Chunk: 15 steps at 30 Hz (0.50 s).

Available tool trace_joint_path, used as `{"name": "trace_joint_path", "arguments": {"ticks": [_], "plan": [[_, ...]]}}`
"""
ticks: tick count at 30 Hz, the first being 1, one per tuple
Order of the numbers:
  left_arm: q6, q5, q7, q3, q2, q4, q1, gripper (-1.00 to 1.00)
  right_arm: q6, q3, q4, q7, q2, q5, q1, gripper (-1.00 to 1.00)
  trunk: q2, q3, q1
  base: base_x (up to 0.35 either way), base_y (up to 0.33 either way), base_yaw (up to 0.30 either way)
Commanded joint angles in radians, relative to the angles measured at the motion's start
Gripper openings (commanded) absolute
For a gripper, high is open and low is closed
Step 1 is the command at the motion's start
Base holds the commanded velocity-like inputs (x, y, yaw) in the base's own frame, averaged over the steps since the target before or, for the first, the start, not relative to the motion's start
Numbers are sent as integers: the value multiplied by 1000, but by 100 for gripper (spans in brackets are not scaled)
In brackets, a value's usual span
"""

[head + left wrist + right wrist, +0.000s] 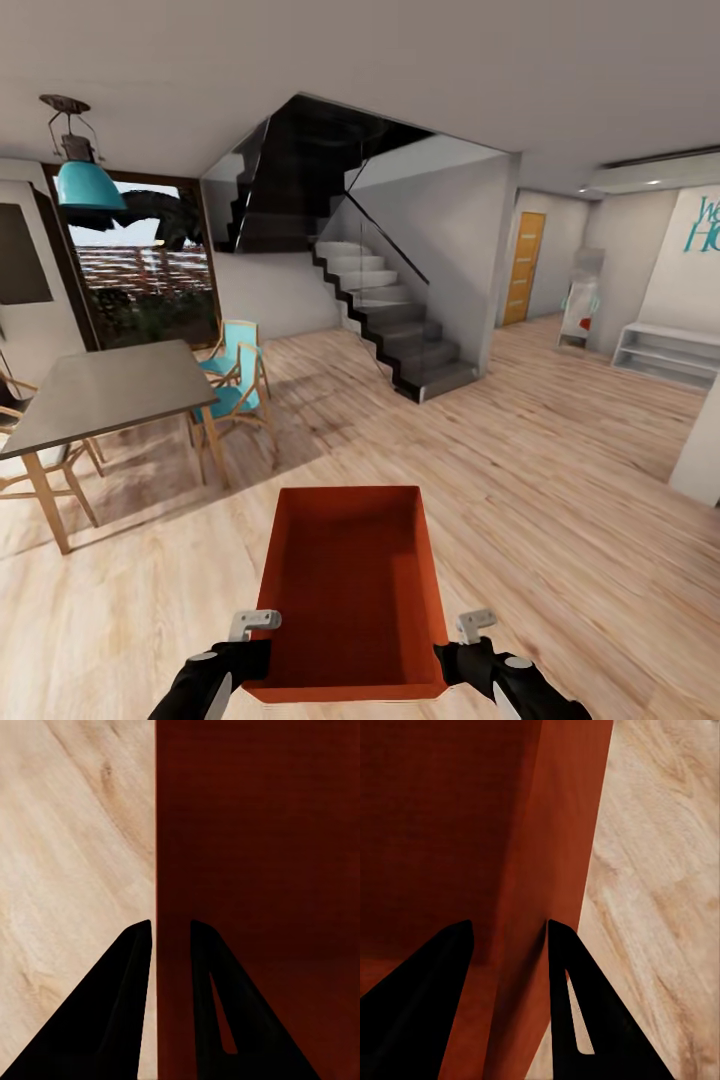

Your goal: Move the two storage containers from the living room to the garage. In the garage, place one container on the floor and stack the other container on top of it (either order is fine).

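One orange-red open-topped storage container (350, 580) hangs low in front of me over light wood planks, and its inside is empty. My left gripper (255, 625) is shut on its left wall, and in the left wrist view the gripper (171, 937) has one dark finger on each side of that wall (262, 870). My right gripper (475, 625) is shut on the right wall, which the gripper (510, 937) straddles in the right wrist view, beside the bin's inner face (450, 832). The garage is out of view.
A grey dining table (100, 390) with teal chairs (235, 375) stands at the left. A dark staircase (400, 320) rises straight ahead. Past it on the right are an orange wooden door (524, 267), a low white shelf (665, 355) and a white wall corner (700, 450). Open plank flooring (560, 480) stretches ahead and to the right.
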<state>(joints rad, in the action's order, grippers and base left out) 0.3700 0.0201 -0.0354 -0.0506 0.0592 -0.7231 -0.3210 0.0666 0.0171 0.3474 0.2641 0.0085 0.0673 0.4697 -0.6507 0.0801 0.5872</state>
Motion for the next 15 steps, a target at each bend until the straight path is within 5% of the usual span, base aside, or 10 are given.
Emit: {"name": "trace_joint_path", "arguments": {"ticks": [1, 15], "plan": [[6, 27, 11, -26, -22, -2, -1, -100, 6, 26, 3, 83, -1, -4, 0, -100, -1, 2, 1, 327, 0, 0], [6, 28, 11, -25, -21, -2, -1, -100, 6, 25, 2, 81, -1, -4, 0, -100, -1, 2, 1, 327, 0, -13]]}}
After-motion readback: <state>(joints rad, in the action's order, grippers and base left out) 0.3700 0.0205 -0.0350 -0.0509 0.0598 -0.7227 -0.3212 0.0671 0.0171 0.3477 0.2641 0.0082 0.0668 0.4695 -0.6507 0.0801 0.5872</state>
